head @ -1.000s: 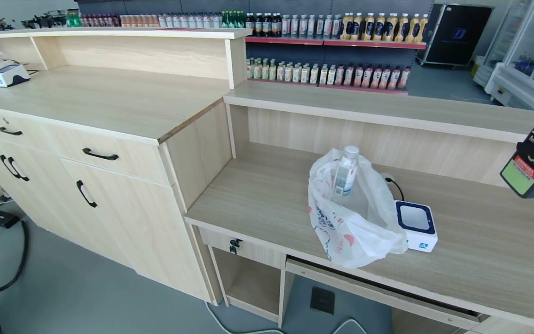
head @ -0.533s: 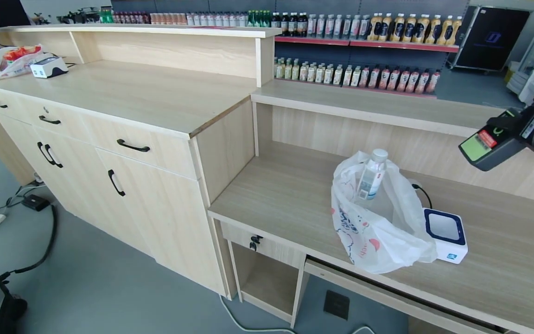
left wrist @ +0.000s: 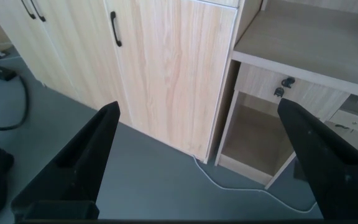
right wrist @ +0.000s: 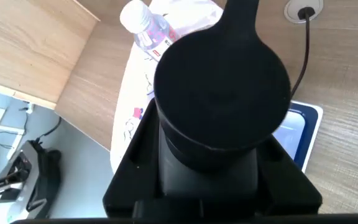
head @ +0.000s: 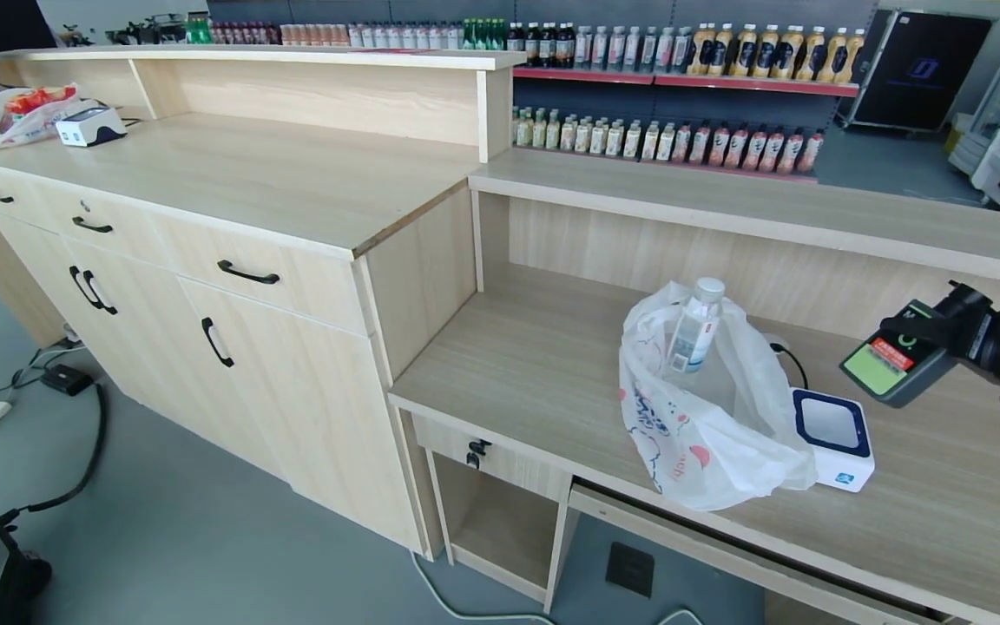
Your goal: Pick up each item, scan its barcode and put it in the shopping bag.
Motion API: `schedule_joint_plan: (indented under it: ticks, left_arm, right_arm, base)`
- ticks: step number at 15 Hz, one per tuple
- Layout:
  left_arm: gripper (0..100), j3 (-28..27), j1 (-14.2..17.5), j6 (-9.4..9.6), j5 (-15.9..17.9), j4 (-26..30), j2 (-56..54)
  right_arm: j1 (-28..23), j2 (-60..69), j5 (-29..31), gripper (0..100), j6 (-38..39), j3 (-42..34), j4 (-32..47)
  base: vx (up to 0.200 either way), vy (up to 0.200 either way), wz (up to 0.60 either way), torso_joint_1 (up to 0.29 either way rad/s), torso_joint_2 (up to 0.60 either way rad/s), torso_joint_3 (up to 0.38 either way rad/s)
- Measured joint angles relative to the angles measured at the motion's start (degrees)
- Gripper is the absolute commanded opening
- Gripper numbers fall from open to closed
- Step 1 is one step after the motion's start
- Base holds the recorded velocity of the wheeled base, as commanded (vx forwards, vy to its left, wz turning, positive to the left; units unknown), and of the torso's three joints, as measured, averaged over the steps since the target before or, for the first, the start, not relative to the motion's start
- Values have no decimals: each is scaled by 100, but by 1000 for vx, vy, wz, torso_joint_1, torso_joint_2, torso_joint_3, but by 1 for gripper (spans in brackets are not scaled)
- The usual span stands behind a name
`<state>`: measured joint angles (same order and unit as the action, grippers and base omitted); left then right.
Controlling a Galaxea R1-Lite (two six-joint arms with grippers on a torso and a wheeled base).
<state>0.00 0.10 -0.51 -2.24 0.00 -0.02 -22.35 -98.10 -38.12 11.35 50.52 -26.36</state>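
Head view, right gripper point(head: 956, 337) grasps item point(head: 891, 369), green end toward scanner point(head: 832, 434), left gripper point(left wrist: 197, 155) spread

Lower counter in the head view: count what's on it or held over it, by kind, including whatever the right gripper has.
Shopping bag: 1
Water bottle, standing in the bag: 1
Barcode scanner, beside the bag: 1
Dark package with a green label, held by the right gripper: 1
Total: 4
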Motion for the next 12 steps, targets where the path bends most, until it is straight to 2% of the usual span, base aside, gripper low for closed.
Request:
schedule_joint_plan:
  ticks: [5,12]
  left_arm:
    - [100,0,-2,0,-2,0,0]
    - [100,0,-2,0,-2,0,0]
  right_arm:
    - [-127,-383,-575,0,-29,-66,-350]
    - [-223,-868,-606,0,-169,-22,-837]
  base:
    - [0,0,0,0,0,0]
    - [0,0,0,0,0,0]
